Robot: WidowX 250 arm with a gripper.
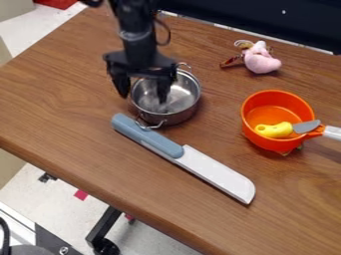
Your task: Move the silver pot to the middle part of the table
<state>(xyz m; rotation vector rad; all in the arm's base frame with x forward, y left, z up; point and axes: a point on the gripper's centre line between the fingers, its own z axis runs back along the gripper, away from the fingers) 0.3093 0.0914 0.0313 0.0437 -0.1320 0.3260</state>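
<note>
My gripper [142, 88] hangs at the left part of the silver pot [181, 102], its two fingers spread apart. One finger is just outside the pot's left rim and the other is over the pot's inside. The pot stands upright on the wooden table [60, 99], left of the table's middle, with one loop handle toward the back and one toward the front. Part of its back left rim is hidden behind the gripper.
A knife [216, 172] with a blue-grey handle lies just in front of the pot. To the right stands an orange pan [276, 142] holding a yellow-handled toy knife [274, 130]. A pink plush toy [261, 61] lies at the back right.
</note>
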